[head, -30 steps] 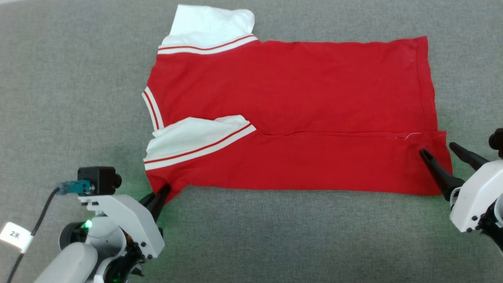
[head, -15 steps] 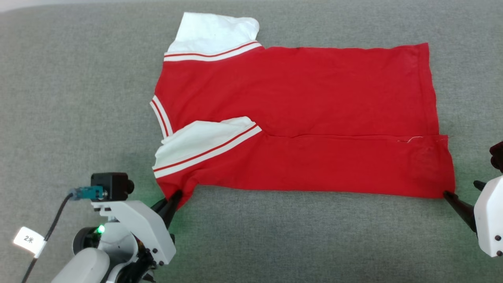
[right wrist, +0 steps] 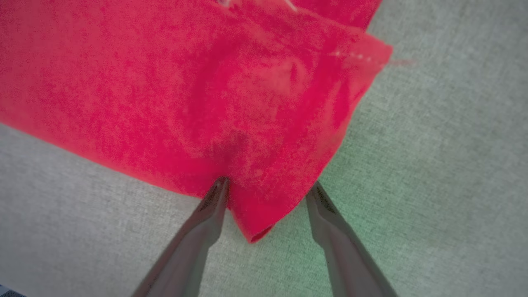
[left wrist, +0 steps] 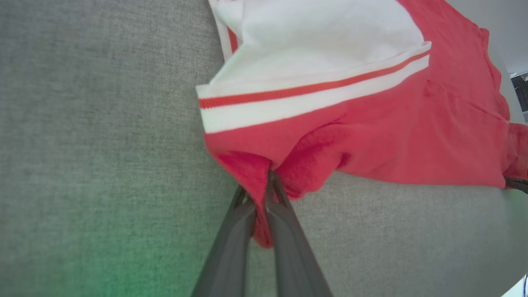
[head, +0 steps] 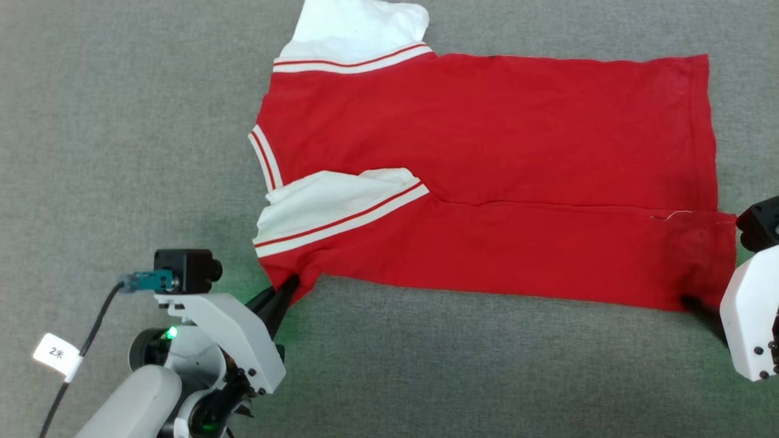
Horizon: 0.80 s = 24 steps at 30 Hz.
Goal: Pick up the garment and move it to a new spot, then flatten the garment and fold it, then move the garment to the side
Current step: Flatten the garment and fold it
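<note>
The garment (head: pixel 487 152), a red jersey with white sleeves and red-striped trim, lies flat on the grey cloth surface (head: pixel 122 152). Its near long edge is folded up over the body, and the lettering is hidden. My left gripper (head: pixel 287 291) is shut on the garment's near left corner, just below the white sleeve (head: pixel 322 204). In the left wrist view the left gripper (left wrist: pixel 266 183) pinches bunched red cloth. My right gripper (head: pixel 700 304) is at the near right corner. In the right wrist view the right gripper (right wrist: pixel 268 183) stands open, with the garment's corner (right wrist: pixel 255 222) between its fingers.
A black cable with a white tag (head: pixel 56 354) hangs beside my left arm at the lower left. The grey surface stretches wide to the left of the garment and along the near edge (head: pixel 487 377).
The camera has shifted. My right gripper, still open, has drawn back from on top of the folded hem to the garment's near right corner. The left gripper has kept its hold.
</note>
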{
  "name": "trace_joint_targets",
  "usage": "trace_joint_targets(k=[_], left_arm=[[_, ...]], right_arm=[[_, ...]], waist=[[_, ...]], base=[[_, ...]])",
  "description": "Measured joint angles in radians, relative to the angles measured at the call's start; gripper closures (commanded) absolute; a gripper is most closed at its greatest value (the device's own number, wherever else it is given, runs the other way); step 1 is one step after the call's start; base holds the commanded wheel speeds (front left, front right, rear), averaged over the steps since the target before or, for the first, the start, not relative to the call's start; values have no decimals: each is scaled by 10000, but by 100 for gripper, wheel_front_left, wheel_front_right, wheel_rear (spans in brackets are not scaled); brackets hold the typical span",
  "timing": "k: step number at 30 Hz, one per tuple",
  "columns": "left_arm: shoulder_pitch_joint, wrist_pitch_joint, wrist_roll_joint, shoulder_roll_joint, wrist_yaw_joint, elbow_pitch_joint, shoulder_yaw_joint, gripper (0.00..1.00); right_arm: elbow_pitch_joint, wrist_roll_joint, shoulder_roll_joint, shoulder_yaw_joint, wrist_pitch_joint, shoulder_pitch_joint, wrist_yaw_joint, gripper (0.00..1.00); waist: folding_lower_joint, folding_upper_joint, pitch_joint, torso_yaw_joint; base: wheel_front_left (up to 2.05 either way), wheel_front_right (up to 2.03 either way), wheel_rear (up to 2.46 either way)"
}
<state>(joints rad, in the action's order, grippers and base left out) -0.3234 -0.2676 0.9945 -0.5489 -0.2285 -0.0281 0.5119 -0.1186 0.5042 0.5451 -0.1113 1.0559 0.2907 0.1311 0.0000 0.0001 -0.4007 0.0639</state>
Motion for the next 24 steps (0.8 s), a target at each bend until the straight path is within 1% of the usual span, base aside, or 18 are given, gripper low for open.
trace_joint_targets(k=[5, 10, 13, 20, 24], left_arm=[[-52, 44, 13, 23, 90, 117, 0, 100], [227, 58, 79, -199, 82, 42, -69, 100], [593, 38, 136, -336, 65, -247, -52, 100], [1619, -132, 349, -759, -219, -1166, -56, 100], [2213, -194, 516, -965, -454, -1722, -107, 100]], right_arm=[[165, 230, 105, -167, -280, 115, 2, 100], [182, 345, 207, -188, -389, 1, 2, 100], [35, 453, 326, -115, -332, -395, 2, 100], [-562, 769, 633, 240, 58, -1640, 2, 100], [-915, 857, 627, 435, 184, -2172, 2, 100]], waist=[[0, 0, 8, 93], [0, 0, 226, 78], [0, 0, 391, 51], [0, 0, 770, 2], [0, 0, 914, -40]], base=[[0, 0, 0], [0, 0, 0], [0, 0, 0], [0, 0, 0], [0, 0, 0]])
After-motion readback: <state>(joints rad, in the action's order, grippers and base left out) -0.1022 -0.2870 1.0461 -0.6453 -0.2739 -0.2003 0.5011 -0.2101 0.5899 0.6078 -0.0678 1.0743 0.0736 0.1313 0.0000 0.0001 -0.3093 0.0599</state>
